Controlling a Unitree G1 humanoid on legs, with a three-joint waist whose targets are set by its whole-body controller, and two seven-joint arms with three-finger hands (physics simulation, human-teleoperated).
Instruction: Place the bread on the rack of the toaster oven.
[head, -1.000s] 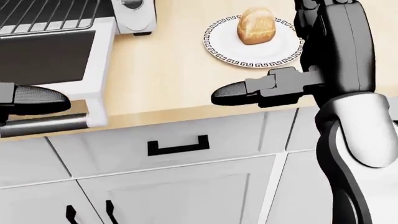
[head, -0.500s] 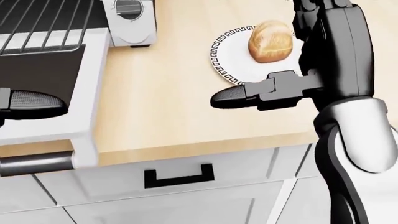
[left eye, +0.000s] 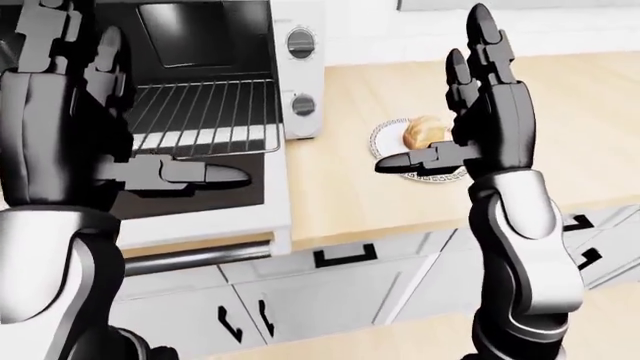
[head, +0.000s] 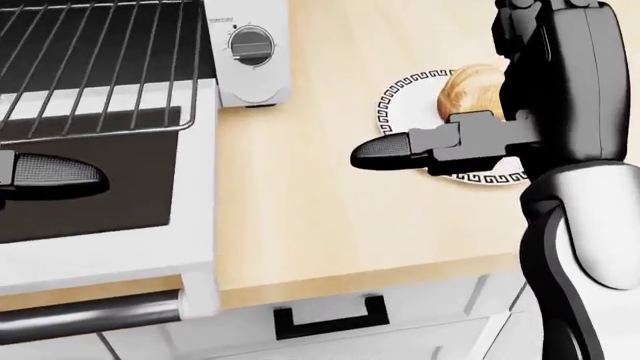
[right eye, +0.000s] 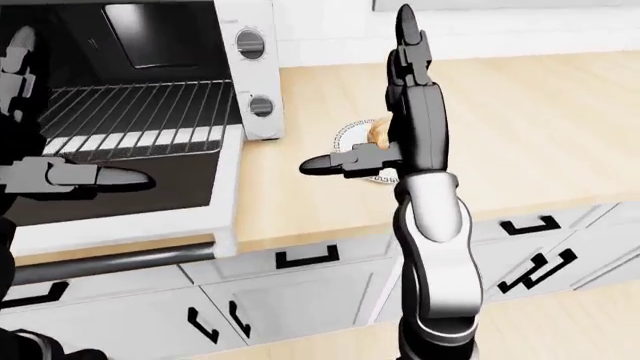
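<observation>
both robot hands raised, fingers spread open: left robot hand (left eye: 70, 112), right robot hand (left eye: 485, 112).

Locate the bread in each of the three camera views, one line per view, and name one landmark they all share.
Left-eye view: bread on the patterned plate, right of centre, partly hidden by the right robot hand.
Head view: bread at upper right, half covered by the same hand.
Right-eye view: only a sliver of bread shows near centre, beside that hand.
Shared landmark: the toaster oven's lower knob, left of the plate.
</observation>
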